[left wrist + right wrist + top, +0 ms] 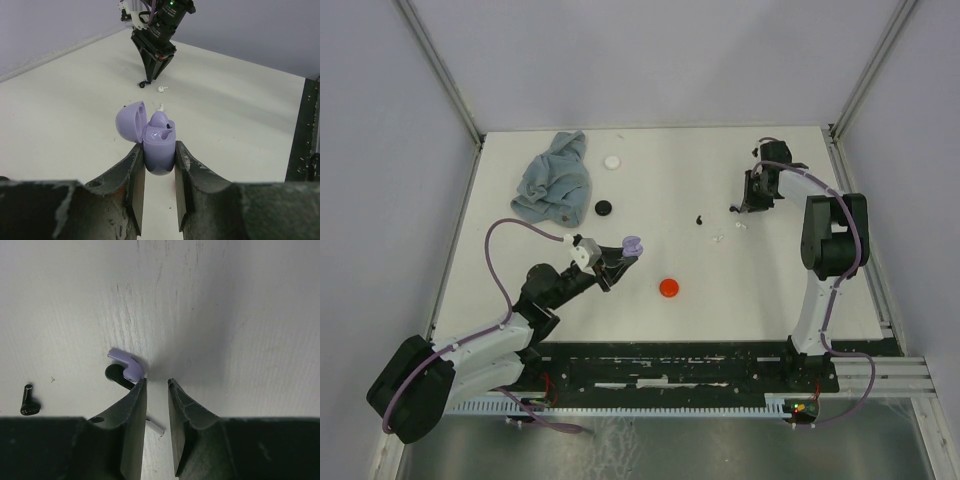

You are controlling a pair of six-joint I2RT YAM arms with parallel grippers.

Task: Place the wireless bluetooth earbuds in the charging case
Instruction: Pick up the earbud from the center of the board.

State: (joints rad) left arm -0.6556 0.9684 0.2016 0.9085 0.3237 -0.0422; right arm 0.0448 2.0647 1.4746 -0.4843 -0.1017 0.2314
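Left claw (159,150) is clamped on the open lavender charging case (159,137), lower middle of its wrist view. Right claw (157,381) is open only a thin gap, with nothing in it. 1 lavender earbud (127,364) lies on the tabletop (225,315) just left of the claw tips, touching 1 black earbud (114,374).

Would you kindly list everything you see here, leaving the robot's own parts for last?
table: one, white, under everything.
cloth: one, blue-grey, crumpled, far left.
discs: three; white, black, red; mid-table.
charging case: one, lavender, lid open, in left pincer.
lavender earbud: one, beside right pincer's tip.
black earbuds: two; one beside the lavender one, one apart.
white earbud: at least one, near right pincer.
left pincer: shut on charging case.
right pincer: jaws narrowly apart, empty.
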